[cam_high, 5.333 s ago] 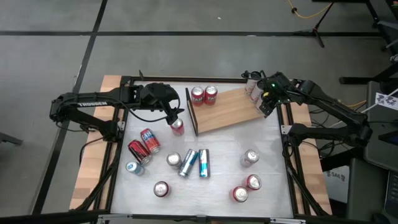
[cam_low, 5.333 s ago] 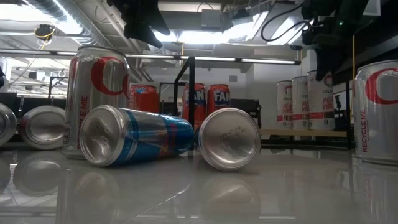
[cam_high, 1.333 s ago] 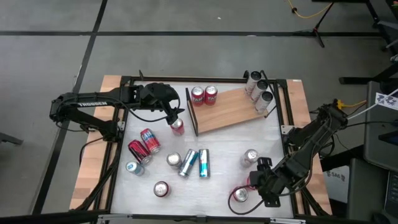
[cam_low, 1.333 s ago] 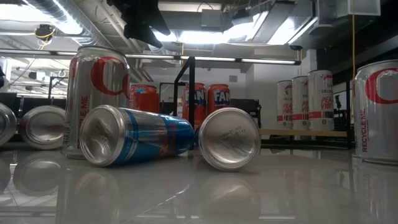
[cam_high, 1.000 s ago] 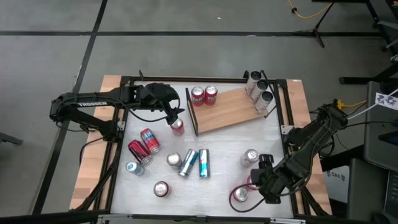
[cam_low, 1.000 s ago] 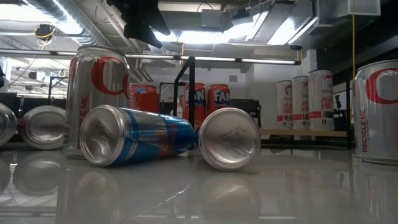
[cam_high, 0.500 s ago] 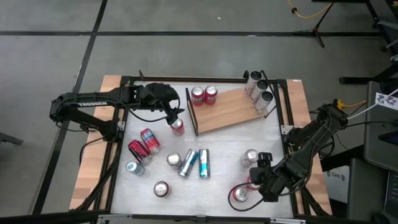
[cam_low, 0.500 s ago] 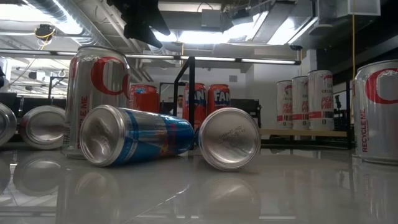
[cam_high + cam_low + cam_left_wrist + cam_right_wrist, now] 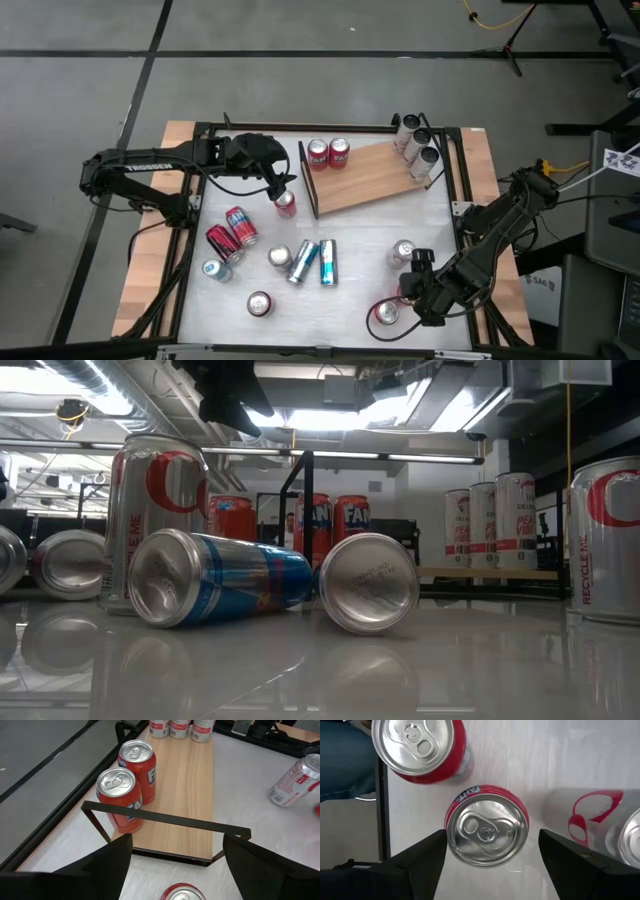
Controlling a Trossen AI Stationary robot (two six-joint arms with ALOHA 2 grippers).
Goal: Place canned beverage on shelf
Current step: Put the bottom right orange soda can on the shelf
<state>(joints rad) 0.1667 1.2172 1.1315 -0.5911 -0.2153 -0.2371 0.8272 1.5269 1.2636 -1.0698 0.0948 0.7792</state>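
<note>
The light wood shelf (image 9: pixel 365 180) lies at the table's far middle, its dark rail (image 9: pixel 165 820) at the left end. Two red cans (image 9: pixel 127 790) stand on it by the rail, three white ones (image 9: pixel 415 145) at its right end. My left gripper (image 9: pixel 281 188) hangs open above an upright red can (image 9: pixel 182 893) just in front of the rail. My right gripper (image 9: pixel 412 283) points down, open, at the near right. Its fingers stand on either side of an upright red can (image 9: pixel 486 831) without touching it.
Beside the right gripper stand another red can (image 9: pixel 417 745) and a white can with red print (image 9: pixel 600 820). Several cans lie or stand mid-table, among them two blue ones (image 9: pixel 315 260) and red ones (image 9: pixel 232 232). A person's jeans-clad leg (image 9: pixel 342 765) shows past the table's edge.
My right gripper has swung from the shelf toward the table's near edge, settling over the upright red can; its fingers stay open. The left arm and all cans have kept still.
</note>
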